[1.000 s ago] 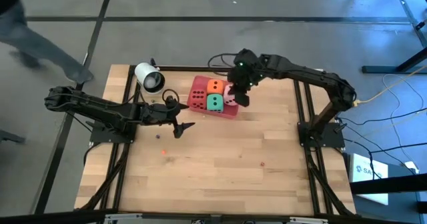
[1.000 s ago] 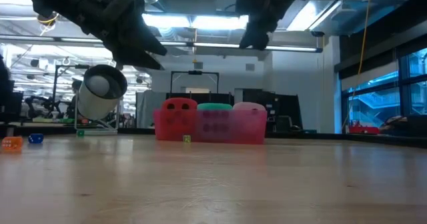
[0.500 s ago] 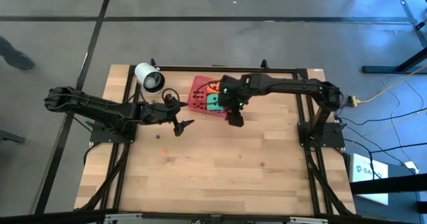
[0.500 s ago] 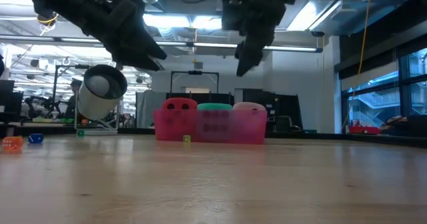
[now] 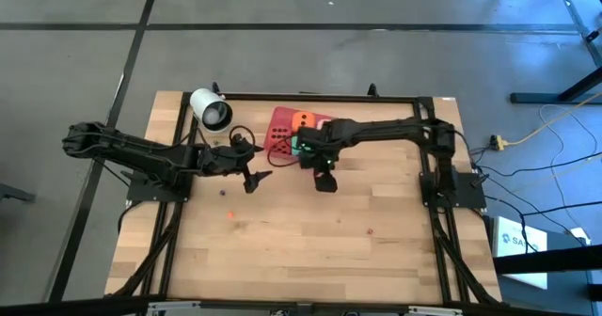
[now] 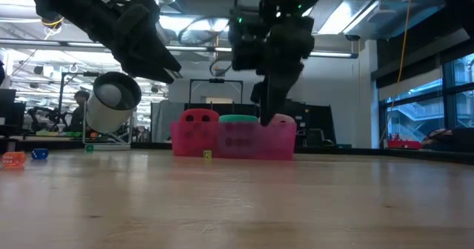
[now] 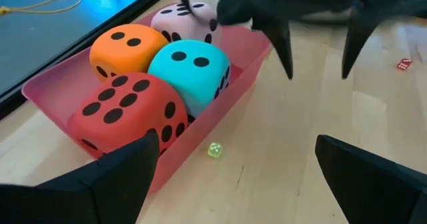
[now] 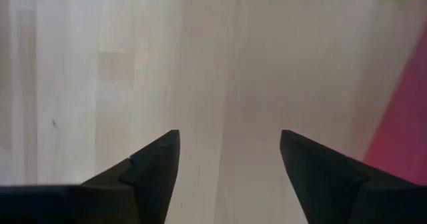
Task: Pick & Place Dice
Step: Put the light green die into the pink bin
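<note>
Nearest, bare wooden table [image 5: 310,241] with a few tiny specks on it. Mid-table: left gripper [image 5: 259,178] hangs above the boards, fingers spread wide, nothing in them. Right gripper [image 5: 324,180] hangs over the wood just beside the pink tray's [image 7: 233,74] near edge, fingers parted, empty. Tiny green die [image 7: 215,151] on the table beside the tray wall. Big dice all sit in the tray: red die [image 7: 127,117], green die [image 7: 190,67], orange die [image 7: 127,44], pink die [image 7: 190,21], packed touching. Far left corner: white cylinder [image 5: 211,109] on its side.
</note>
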`<state>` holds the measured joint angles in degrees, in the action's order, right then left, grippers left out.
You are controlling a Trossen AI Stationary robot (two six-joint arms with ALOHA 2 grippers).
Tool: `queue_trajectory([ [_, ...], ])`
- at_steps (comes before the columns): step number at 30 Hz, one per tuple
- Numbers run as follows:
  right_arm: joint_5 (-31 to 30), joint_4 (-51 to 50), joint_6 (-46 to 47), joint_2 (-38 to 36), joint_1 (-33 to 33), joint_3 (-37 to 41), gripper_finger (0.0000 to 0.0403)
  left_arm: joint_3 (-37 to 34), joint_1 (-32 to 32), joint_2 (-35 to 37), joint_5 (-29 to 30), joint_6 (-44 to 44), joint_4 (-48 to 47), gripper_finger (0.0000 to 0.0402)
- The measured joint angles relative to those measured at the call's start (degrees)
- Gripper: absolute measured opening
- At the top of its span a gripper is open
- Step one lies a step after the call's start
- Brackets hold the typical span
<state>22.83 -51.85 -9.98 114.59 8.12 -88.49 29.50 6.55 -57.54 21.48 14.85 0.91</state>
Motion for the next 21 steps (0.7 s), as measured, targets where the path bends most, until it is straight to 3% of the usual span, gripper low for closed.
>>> queue_trajectory([
  [3, -1.0, -0.2, -1.1, 2.1, 0.0, 0.0, 0.0255, 0.0, 0.0, 0.0, -0.1, 0.0, -0.1, 0.0400],
  [14, -16.0, -0.9, -1.6, 3.2, 1.9, 0.0, 0.0243, 0.0, 0.0, 0.0, -0.2, 0.8, 0.1, 0.0400],
  [18, -15.3, -0.7, -1.8, 3.2, 2.3, 0.0, 0.0242, 0.0, 0.0, 0.0, -0.2, 1.1, 0.1, 0.0400],
  [21, -9.4, 0.3, -2.1, 3.1, 2.4, 0.0, 0.0242, 0.0, 0.0, 0.0, -0.2, 1.1, 0.1, 0.0400],
])
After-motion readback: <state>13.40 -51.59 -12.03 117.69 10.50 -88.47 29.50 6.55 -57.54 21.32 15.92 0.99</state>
